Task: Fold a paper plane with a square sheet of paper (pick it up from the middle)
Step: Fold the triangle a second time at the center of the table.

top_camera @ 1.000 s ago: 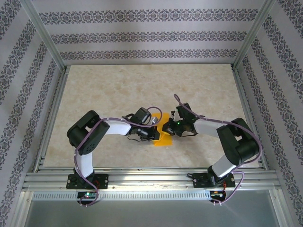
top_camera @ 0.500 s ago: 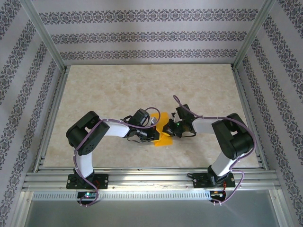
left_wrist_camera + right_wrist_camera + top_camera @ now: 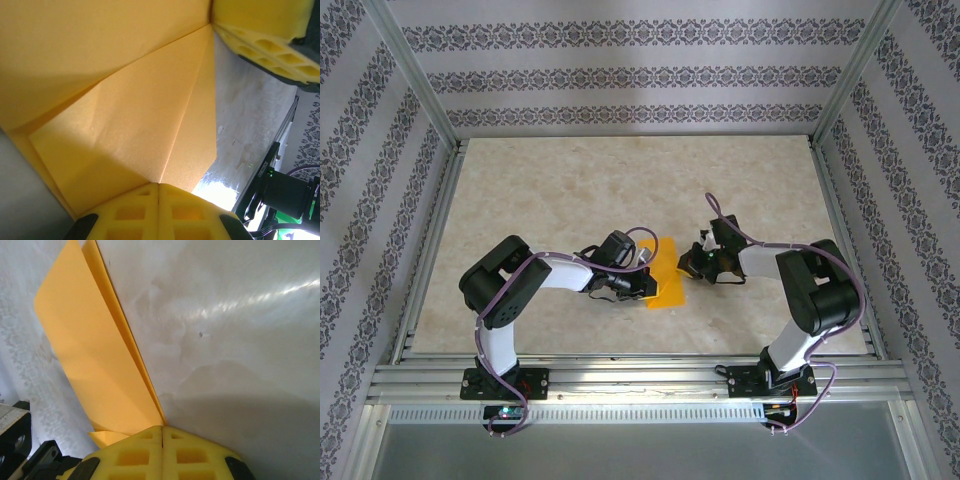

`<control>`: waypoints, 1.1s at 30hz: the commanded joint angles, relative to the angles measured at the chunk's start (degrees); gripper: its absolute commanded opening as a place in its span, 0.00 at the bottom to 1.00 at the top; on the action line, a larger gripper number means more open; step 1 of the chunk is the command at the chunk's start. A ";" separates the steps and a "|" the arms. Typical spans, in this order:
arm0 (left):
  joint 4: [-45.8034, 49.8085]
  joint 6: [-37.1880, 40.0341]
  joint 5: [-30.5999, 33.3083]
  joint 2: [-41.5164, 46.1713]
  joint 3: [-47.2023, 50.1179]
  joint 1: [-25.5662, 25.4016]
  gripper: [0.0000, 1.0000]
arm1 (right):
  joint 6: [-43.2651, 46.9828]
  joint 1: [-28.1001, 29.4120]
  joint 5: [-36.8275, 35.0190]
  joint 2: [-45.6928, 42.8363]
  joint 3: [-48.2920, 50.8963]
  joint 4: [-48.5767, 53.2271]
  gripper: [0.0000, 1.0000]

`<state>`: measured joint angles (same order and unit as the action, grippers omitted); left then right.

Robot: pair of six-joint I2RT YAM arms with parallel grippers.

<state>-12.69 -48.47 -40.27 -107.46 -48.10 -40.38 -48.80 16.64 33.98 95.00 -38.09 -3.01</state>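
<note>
On the table (image 3: 570, 190), the part-folded square sheet of paper (image 3: 667, 278) is pinched by the left gripper's (image 3: 646, 283) jaws; the right gripper's (image 3: 700, 265) are clenched empty nearby. Flimsy, it likely wants gripping along its centre fold.

White-and-black arms (image 3: 565, 270) trail purple cables (image 3: 720, 211); the fingers (image 3: 135, 455) are yellow with square hollows.

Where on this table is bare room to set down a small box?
Free: the far half of the table, from the back wall to mid-table, and the strip between the left arm and the left rail. Crowded: the near middle, where the left gripper and right gripper sit at the sheet of paper.
</note>
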 commanded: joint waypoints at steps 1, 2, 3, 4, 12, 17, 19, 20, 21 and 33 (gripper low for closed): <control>5.48 1.09 2.13 -0.67 2.66 -0.14 0.00 | 1.81 0.55 -2.25 -4.49 -0.06 0.21 0.00; 5.48 1.17 2.13 -0.58 2.61 -0.14 0.00 | 1.91 1.37 -2.02 -5.71 -0.06 0.27 0.01; 5.48 1.33 2.08 -0.51 2.57 -0.14 0.00 | 1.78 2.15 -1.71 -6.43 -0.03 0.13 0.02; 5.48 1.48 2.03 -0.32 2.57 -0.13 0.00 | 1.42 2.72 -1.21 -6.73 0.03 -0.21 0.02; 6.20 2.32 1.87 -0.16 1.92 -0.14 0.00 | 1.16 6.62 1.88 -2.98 -0.50 -0.33 0.02; 5.64 2.31 0.84 0.58 1.26 -0.14 0.00 | 2.30 4.92 0.09 0.52 0.44 0.93 0.00; 5.66 2.21 0.55 1.51 0.89 -0.14 0.00 | 2.43 4.07 -0.04 1.63 1.07 0.93 0.00; 5.74 2.23 0.56 2.22 0.59 -0.18 0.00 | 2.32 3.80 -0.33 2.02 1.30 1.08 0.00; 5.67 1.89 0.67 3.05 0.27 -0.14 0.00 | 2.31 3.63 -0.55 2.22 1.64 1.08 0.00; 6.99 -0.05 0.94 1.87 -8.68 -0.90 0.00 | 0.92 3.55 -2.18 1.85 2.75 1.11 0.00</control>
<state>-7.73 -48.10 -39.16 -103.55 -54.76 -40.47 -47.77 20.73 35.46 95.83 -36.95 -4.73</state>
